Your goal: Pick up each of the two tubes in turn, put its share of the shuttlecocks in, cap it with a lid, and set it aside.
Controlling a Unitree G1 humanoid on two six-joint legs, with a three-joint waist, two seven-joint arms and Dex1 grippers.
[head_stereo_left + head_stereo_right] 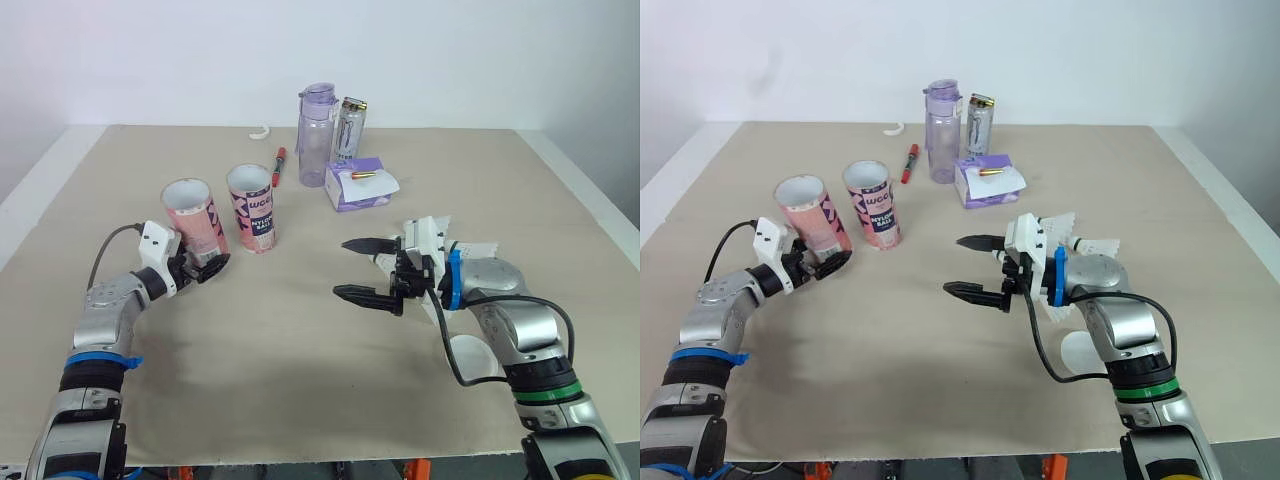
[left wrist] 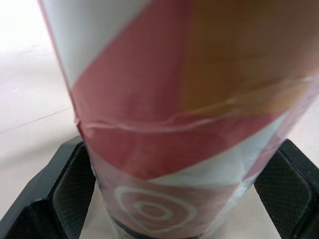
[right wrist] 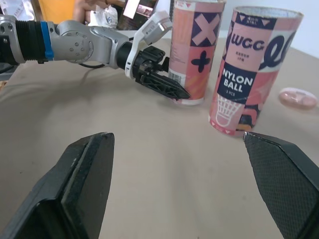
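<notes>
Both open cardboard tubes stand upright left of centre on the beige tabletop [image 1: 300, 390]. They are the pink-and-white patterned tube [image 1: 193, 215] and, just to its right, the pink tube printed "NYLON BALL" [image 1: 251, 208].

The left gripper [image 1: 208, 266] reaches in low from the lower left. Its jaws are apart and straddle the base of the patterned tube, and the black textured pads [image 2: 75, 191] sit close against the wall without visibly squeezing it. This low hold probably leaves the mouth free for loading.

The right gripper [image 1: 340, 267] hangs at centre-right with its jaws spread wide and nothing between them, pointing toward the tubes.

The white feathered shuttlecocks [image 1: 1090, 243] lie behind the right gripper on the right. A white round lid [image 1: 1080, 352] lies below them, so both are within that arm's reach.

A clear purple bottle [image 1: 316, 135], a silver can [image 1: 350, 128], a red pen [image 1: 279, 165] and a purple packet [image 1: 358, 185] sit at upper centre, well apart from the work.

Neither tube is yet filled or capped.
</notes>
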